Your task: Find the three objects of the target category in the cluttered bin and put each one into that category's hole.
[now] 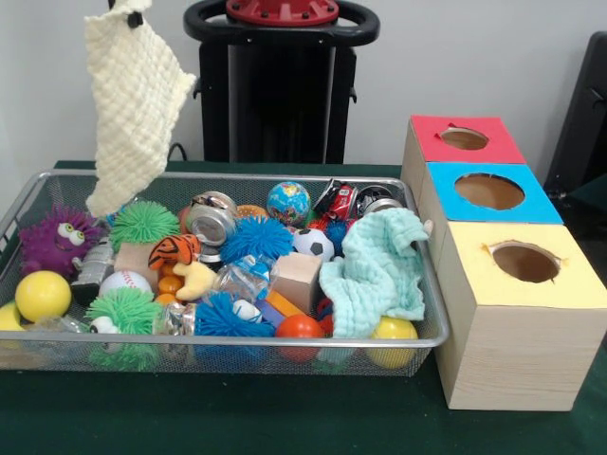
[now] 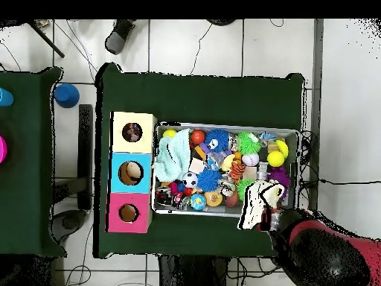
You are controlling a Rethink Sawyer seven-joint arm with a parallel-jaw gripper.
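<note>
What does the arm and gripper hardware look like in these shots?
Overhead: the arm is bulky, rounded, red with black sections. Front view: only a small black piece of the gripper shows at the top edge; no cables or markings can be made out.

I can't read any writing, label, brand or number from here, not on the toys in the wire bin, nor on the yellow box

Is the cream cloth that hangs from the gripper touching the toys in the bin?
Cannot tell. In the front view the cream cloth hangs with its lower tip just above the purple fuzzy toy; depth is unclear.
</note>
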